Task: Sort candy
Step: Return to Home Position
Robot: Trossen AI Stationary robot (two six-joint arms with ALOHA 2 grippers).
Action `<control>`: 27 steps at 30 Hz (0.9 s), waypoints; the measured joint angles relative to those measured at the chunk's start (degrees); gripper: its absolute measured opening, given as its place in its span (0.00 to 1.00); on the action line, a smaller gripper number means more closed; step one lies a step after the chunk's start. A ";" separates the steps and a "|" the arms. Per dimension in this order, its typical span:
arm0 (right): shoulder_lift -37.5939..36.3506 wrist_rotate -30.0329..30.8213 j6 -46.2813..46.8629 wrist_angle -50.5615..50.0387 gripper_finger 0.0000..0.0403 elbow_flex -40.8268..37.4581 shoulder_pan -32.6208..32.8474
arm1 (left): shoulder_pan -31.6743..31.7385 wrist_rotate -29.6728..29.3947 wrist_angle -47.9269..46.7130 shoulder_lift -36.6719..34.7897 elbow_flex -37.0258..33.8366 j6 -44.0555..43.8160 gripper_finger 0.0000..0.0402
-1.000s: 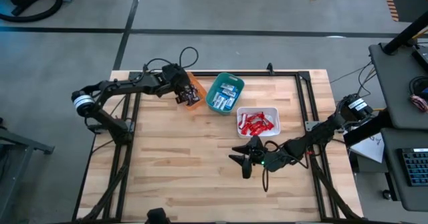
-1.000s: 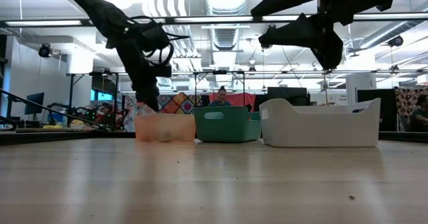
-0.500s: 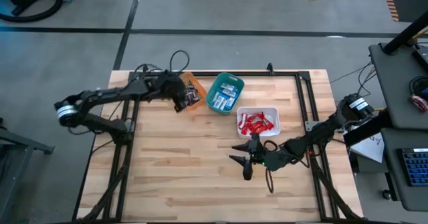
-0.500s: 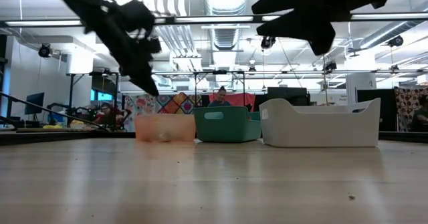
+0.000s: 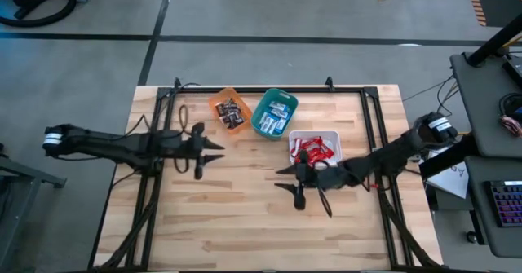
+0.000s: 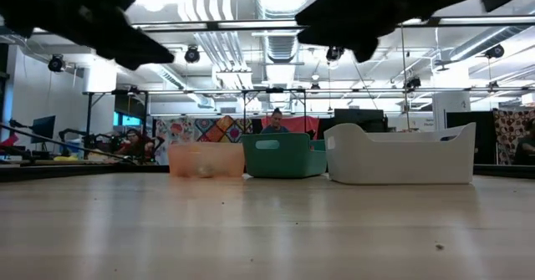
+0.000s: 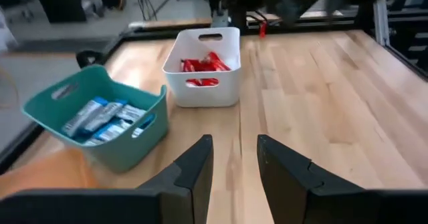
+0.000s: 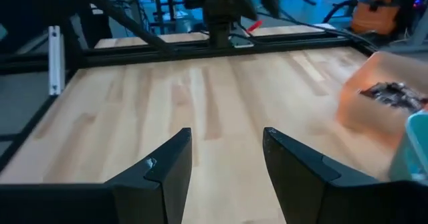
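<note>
looking over the wooden counter [image 5: 245, 224]: no loose bar seen on it. next the left arm [image 5: 114, 145], stretched in from the left side, and the right arm [image 5: 383, 156], reaching in from the right. three bins in a row near the far edge: white bin [image 7: 204, 93], teal bin [image 7: 127, 144], orange bin [image 8: 364, 114]. left claw [image 7: 234, 141] spread apart, holding nothing, nearer the orange bin; right claw [image 8: 227, 134] likewise spread and empty, just beside the white bin. candy all inside: red bars [image 7: 204, 65] in white, blue-and-white bars [image 7: 100, 117] in teal, brown bars [image 8: 391, 93] in orange. likely only a retreat from the bins left.
</note>
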 joint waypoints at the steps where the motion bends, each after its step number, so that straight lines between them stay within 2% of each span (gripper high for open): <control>1: -0.30 -2.03 -1.11 0.00 0.44 -0.08 -1.50 | -0.51 -0.47 -0.23 -1.81 -1.00 1.09 0.25; 5: -2.24 -8.92 -6.80 0.08 0.44 -0.91 -6.63 | -0.42 -0.23 -0.67 -9.02 -4.74 2.80 0.22; 8: -4.14 -12.85 -12.40 1.75 0.44 -2.00 -8.16 | -0.42 0.89 -0.95 -14.06 -7.69 3.26 0.18; 12: -7.86 -12.90 -16.25 4.41 0.44 -5.55 -8.61 | -0.42 0.91 -1.11 -19.24 -10.02 4.96 0.14; 23: -23.50 -12.93 -15.93 8.83 0.44 -18.40 -13.61 | 1.33 1.56 -5.46 -29.33 -11.38 8.09 0.01; 27: -28.69 -16.84 -16.52 9.18 0.44 -21.95 -16.26 | 2.16 2.14 -5.40 -31.80 -12.44 8.30 0.00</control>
